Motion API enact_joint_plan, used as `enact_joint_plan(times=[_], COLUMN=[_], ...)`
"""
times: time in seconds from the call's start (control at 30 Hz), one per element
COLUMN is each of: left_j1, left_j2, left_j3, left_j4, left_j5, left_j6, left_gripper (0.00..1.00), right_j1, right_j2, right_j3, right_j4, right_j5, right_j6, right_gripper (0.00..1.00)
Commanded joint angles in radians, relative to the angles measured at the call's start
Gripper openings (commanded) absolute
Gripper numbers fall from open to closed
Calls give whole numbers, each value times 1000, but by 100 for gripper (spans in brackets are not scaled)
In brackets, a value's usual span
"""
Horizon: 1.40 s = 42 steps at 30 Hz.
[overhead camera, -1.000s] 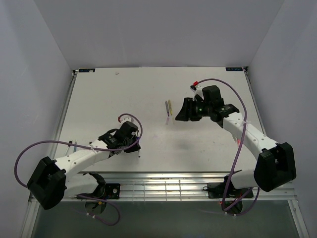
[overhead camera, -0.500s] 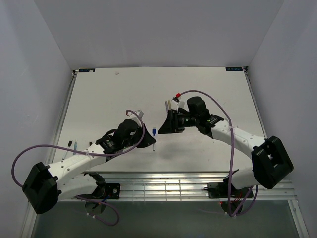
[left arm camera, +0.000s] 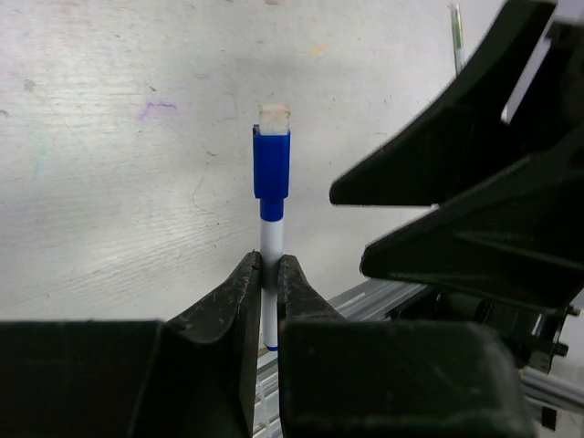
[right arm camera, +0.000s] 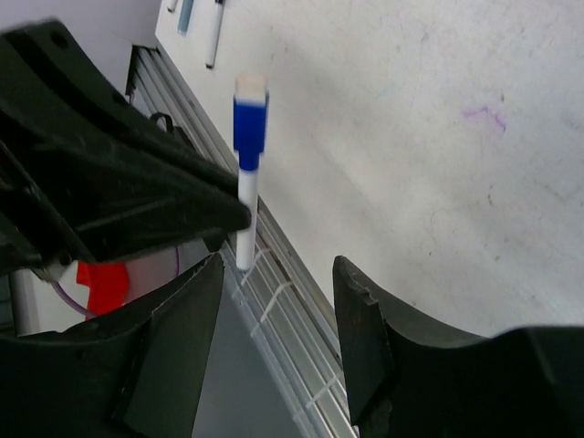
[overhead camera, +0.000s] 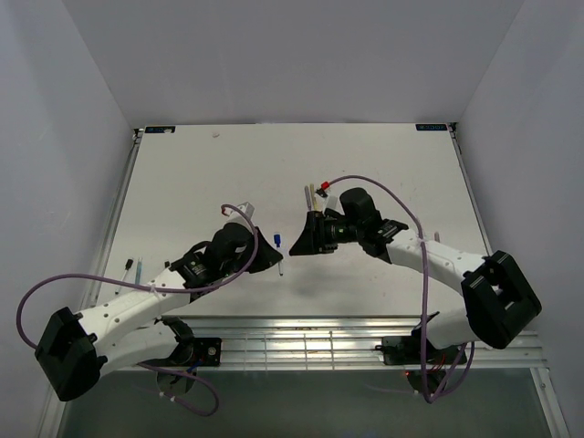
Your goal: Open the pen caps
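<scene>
We see our left gripper (left arm camera: 269, 266) squeezing a white pen (left arm camera: 270, 233) with a blue cap (left arm camera: 271, 164), and our right gripper (right arm camera: 278, 265) is spread wide near the cap

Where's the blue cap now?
Top view, centre: the blue cap sits on the white pen held in the left hand, facing the open right hand.

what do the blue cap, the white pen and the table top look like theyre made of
The blue cap: likely hard plastic, opaque, smooth with a slight sheen. The white pen: probably plastic too, glossy, even white. The table top: seems a painted or laminated board, matte white, scuffed and ink-stained.
</scene>
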Motion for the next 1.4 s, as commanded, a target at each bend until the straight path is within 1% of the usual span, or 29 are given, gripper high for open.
enact_joint_plan(times=[0.0,0.1,0.13,0.2,0.33,0.37,0.47,0.5,0.6,0.67,0.7,0.73,0.77,0.9,1.07,1.2,1.37], left_j1=[-4,-3,-4,-3,-3,-3,-3,-3,-3,-3,-3,-3,-3,-3,-3,-3,-3], left_j2=[-33,-35,-30,-24,5,16,37,40,27,5,-18,-25,-30,-15,33,25,16], left_j3=[37,61,70,80,95,86,60,52,12,-1,-2,5,11,26,22,3,5], left_j4=[-67,-104,-122,-121,-35,-12,61,74,114,92,69,15,6,78,130,144,152], left_j5=[-115,-165,-170,-155,-64,-43,83,132,171,131,97,32,13,95,178,187,198], left_j6=[-93,-139,-183,-205,-119,-63,23,36,51,31,-16,-39,-50,-4,25,26,36], left_gripper=[0,0,0,0,0,0,0,0,0,0,0,0,0,0,0,0,0], right_j1=[36,57,63,89,92,94,92,92,91,91,91,91,91,91,92,91,89], right_j2=[-75,-101,-107,-121,-135,-138,-137,-130,-120,-117,-114,-115,-117,-127,-94,-80,-35], right_j3=[-55,-92,-95,-84,-58,-49,6,23,75,84,81,77,58,37,78,106,138], right_j4=[26,31,29,-18,-80,-112,-152,-164,-178,-175,-175,-173,-158,-131,-131,-127,-124], right_j5=[27,37,44,102,168,182,218,239,239,215,199,198,198,236,245,271,251], right_j6=[-4,-7,-18,-92,-139,-139,-146,-146,-144,-141,-138,-136,-130,-118,-107,-96,-87], right_gripper=[57,56,56,56,56,56,57,57,57,57,57,57,57,57,57,57,57])
